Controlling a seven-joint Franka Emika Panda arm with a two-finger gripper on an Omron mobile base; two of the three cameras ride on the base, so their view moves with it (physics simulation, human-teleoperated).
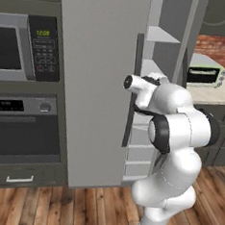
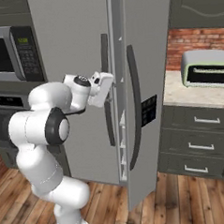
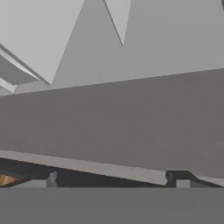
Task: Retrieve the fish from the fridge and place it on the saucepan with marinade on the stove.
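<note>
Matt grey fridge [image 2: 77,55], wood-plank floor [image 2: 185,203]

One fridge [image 2: 82,50], one microwave [image 1: 23,46], one oven [image 1: 25,136], one toaster oven [image 2: 206,69].

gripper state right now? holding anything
gripper: open, holding nothing, fingers spread wide, close against the fridge.
</note>
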